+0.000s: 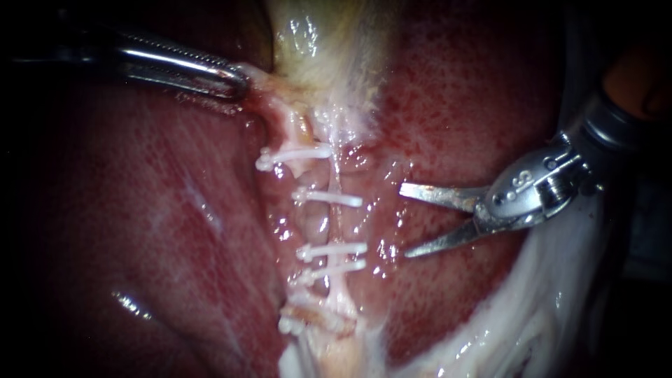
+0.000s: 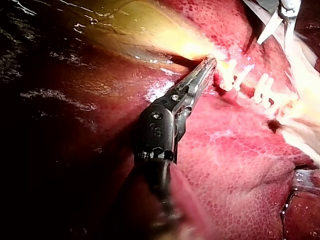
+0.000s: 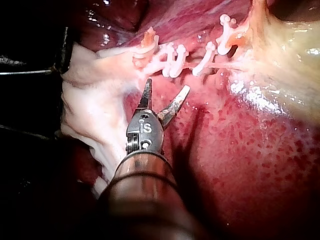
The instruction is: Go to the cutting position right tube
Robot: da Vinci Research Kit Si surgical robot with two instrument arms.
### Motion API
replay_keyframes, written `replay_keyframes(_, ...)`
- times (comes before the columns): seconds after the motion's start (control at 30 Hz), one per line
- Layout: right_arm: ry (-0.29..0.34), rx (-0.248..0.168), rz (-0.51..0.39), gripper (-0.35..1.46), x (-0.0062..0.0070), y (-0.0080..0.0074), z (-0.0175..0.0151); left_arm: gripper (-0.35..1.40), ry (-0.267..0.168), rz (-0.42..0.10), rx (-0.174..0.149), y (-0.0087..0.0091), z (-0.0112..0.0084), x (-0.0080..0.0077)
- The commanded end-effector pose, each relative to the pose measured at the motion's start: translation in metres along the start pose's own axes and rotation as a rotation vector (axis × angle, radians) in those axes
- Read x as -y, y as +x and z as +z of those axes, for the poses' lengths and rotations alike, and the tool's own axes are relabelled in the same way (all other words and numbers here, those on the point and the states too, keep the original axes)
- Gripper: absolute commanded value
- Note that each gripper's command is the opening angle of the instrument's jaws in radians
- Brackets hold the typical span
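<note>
Two pale tubes run down from the yellowish gallbladder [image 1: 315, 42], crossed by several white clips [image 1: 329, 199]. The right tube [image 1: 338, 224] is a thin strand and the left tube [image 1: 313, 225] is wider. My right instrument [image 1: 404, 220] comes in from the right with its two blades open. It sits over the liver, apart from the right tube, level with the bare stretch between the middle clips. The right wrist view shows the same open blades [image 3: 167, 85] short of the clips [image 3: 172, 52]. My left instrument [image 1: 238, 80] is shut on tissue at the gallbladder's lower edge, holding it taut [image 2: 209, 64].
Red liver [image 1: 140, 210] lies on both sides of the tubes. A white sheet of tissue [image 1: 532, 301] runs under my right instrument's shaft toward the lower right. More clips [image 1: 308, 322] sit lower on the tubes.
</note>
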Motion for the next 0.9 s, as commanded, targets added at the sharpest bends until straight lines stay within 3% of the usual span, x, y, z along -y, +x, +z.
replay_keyframes(0.03,0.0,0.0,0.0,1.43,0.0,0.0,-0.0001,-0.35,-0.009,-0.002,0.001,0.0004,-0.0008,-0.0002)
replay_keyframes(0.27,0.011,-0.004,0.002,1.43,0.0,0.0002,-0.0001,-0.35,0.022,-0.002,-0.018,0.0034,-0.0056,-0.0016)
replay_keyframes(0.4,0.068,-0.026,0.009,1.41,0.0,0.0007,0.0005,-0.35,0.027,-0.003,-0.019,0.0035,-0.0055,-0.0022)
replay_keyframes(0.67,0.21,-0.037,0.209,1.36,-0.0001,0.0022,0.0033,-0.35,0.028,-0.002,-0.019,0.0034,-0.0053,-0.0022)
replay_keyframes(0.9,0.287,-0.029,0.311,1.36,-0.0003,0.0023,0.0059,-0.35,0.028,-0.002,-0.019,0.0034,-0.0053,-0.0022)
